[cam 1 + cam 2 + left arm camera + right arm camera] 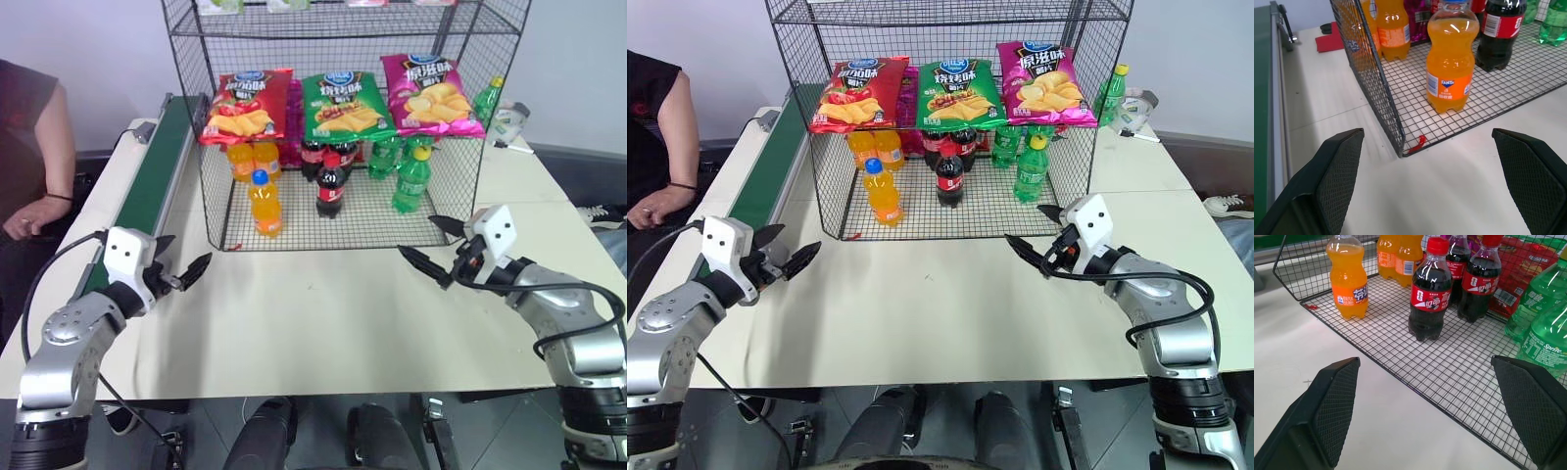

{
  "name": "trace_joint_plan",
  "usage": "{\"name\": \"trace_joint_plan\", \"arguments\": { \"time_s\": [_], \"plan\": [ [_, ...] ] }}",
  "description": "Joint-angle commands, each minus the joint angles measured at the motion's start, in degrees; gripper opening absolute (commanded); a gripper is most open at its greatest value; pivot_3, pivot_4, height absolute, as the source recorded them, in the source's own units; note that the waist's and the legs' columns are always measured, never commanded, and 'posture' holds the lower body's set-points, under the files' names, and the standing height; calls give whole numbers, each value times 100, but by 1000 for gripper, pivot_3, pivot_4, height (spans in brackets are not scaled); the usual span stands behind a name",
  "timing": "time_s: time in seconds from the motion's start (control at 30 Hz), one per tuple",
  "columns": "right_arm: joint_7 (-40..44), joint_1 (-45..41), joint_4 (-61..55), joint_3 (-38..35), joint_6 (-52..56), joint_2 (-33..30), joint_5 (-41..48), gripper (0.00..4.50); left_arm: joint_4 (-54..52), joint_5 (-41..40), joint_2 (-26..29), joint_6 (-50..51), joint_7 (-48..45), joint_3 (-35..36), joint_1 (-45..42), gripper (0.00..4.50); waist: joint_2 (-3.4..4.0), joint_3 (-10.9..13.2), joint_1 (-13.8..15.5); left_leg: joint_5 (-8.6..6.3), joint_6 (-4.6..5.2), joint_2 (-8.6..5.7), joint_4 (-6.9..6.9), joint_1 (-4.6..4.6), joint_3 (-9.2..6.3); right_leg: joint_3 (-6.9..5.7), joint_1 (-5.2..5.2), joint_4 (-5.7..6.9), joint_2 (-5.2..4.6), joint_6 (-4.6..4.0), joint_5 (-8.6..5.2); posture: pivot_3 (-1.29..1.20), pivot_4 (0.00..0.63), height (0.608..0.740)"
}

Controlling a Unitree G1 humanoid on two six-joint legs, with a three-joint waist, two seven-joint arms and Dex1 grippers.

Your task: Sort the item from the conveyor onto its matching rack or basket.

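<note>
Silver-grey jointed arms, white boxy wrist housings, looping black cables, black mesh-textured fingers on each gripper.

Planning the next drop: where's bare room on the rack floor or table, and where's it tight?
Free: the rack floor's front strip, between the front orange soda bottle, cola bottle and green bottle; also the table between the open left gripper and open right gripper. Crowded: the rack's back row, under the chip bags.

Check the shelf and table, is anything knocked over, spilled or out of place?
Nothing stands out. The orange soda bottle, the cola bottle and the green bottles stand upright on the rack floor, chip bags hang in a row, and no spill shows.
</note>
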Motion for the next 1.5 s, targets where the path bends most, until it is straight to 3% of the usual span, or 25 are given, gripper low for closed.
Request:
{"name": "trace_joint_plan", "arguments": {
  "time_s": [0.03,1.5],
  "plan": [
    [-34,27,-190,-48,-122,43,11,4500,-41,-24,45,-141,-40,197,4,4375,0,0,0,0,0,0,0,0,0,0,0,0,0,0,0,0,150,740],
    [-11,-531,319,397,-437,431,-185,4500,66,246,-100,-143,701,400,-69,4375,0,0,-2,0,0,0,-3,0,0,0,-2,-2,1,1,1,0,150,740]
  ]
}}
